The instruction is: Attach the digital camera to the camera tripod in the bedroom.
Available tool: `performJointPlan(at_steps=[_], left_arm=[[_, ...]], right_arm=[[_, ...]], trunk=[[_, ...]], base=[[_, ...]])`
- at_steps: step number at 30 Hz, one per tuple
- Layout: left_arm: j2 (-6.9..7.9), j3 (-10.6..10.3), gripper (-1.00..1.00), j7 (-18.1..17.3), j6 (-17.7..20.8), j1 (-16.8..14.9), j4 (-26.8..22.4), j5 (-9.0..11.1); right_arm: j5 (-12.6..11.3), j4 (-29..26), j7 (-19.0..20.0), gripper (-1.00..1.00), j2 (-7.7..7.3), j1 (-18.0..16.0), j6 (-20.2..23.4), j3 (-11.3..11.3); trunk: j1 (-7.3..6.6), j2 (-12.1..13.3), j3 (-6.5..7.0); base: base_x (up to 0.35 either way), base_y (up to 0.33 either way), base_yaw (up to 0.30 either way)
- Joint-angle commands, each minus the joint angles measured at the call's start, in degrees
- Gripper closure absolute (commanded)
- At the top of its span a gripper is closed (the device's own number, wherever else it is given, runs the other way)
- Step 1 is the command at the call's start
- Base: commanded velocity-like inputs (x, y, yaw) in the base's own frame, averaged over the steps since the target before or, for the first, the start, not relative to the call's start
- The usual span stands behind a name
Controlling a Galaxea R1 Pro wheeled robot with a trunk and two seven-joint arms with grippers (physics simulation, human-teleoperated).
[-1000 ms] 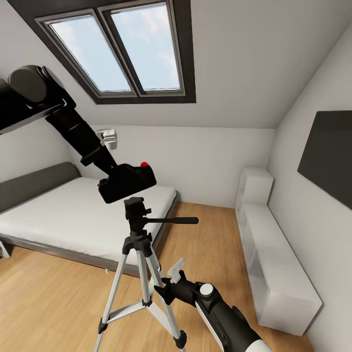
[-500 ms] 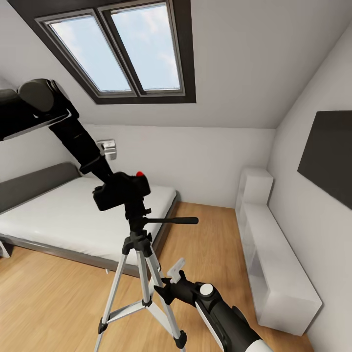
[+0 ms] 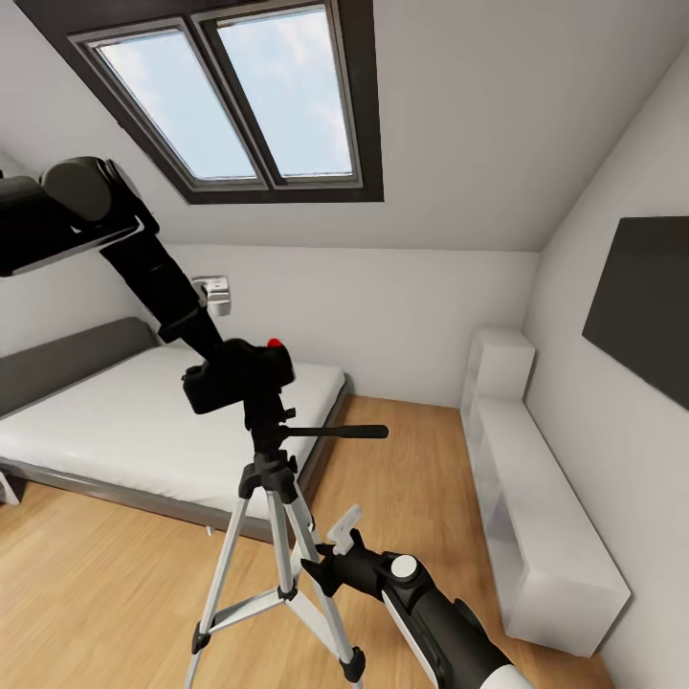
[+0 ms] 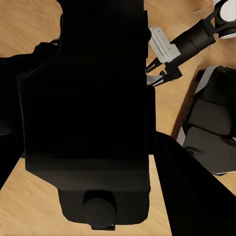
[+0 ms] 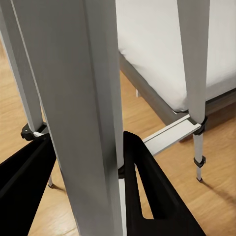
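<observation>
A bit left of the camera tripod's top, in the head view, hangs the digital camera [image 3: 239, 375], not seated on it, its body touching the black tripod head, red button up. The left gripper [image 3: 206, 356] comes down to it from the upper left and looks clamped on the camera's back end, though the jaws themselves are lost in black-on-black. Beyond the tripod is the bed [image 3: 144, 421], and the white low shelving [image 3: 536, 517] runs along the wall to its right. The right gripper [image 3: 335, 555] sits low, next to one silver leg.

Left wrist view: basically just the camera [image 4: 86, 108] up close, dark boxy body with a round knob at one end, wooden floor [image 4: 24, 24] below it. It looks gripped, but I honestly can't see where the jaws meet it.

Right wrist view: a tripod leg [image 5: 83, 108] runs straight between the two black fingers [image 5: 147, 191], jaws open around it, and whether they touch it I can't tell.

My take on handling: the camera's rigid, compact, probably light-ish but breakable, so hold it by the body sides, not the hump or button. The tripod's tall and tippy, so steady it by a leg.
</observation>
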Motion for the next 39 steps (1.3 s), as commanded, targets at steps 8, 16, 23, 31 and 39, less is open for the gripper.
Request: performJointPlan(at_steps=[8,16,23,31,39], left_arm=[[-1.36,-0.1,1.00,-0.1,0.6,-1.2,0.6,0.0],[-5.31,-0.3,1.00,-0.1,0.6,-2.6,4.1,0.1],[-7.31,-0.6,1.00,-0.1,0.6,-2.8,6.3,0.1],[-7.76,-0.8,1.00,-0.1,0.6,-2.8,7.0,0.1],[-7.83,-2.7,1.00,-0.1,0.6,-2.8,7.2,0.0]], right_arm=[[0.3,-0.1,0.2,1.00,0.03,0.0,0.2,0.0],[0.3,-0.2,0.2,1.00,0.03,0.0,0.2,0.0],[0.3,-0.3,0.2,1.00,0.02,0.0,0.2,0.0],[0.3,-0.3,0.2,1.00,0.00,0.1,0.2,0.0],[0.4,-0.3,0.2,1.00,-0.01,0.0,0.2,0.1]], trunk=[[0.02,-0.1,-0.03],[0.02,-0.1,-0.03],[0.02,-0.1,-0.03],[0.02,-0.1,-0.03],[0.02,-0.1,-0.03]], base=[[0.000,0.000,0.000],[0.000,0.000,0.000],[0.000,0.000,0.000],[0.000,0.000,0.000],[0.000,0.000,0.000]])
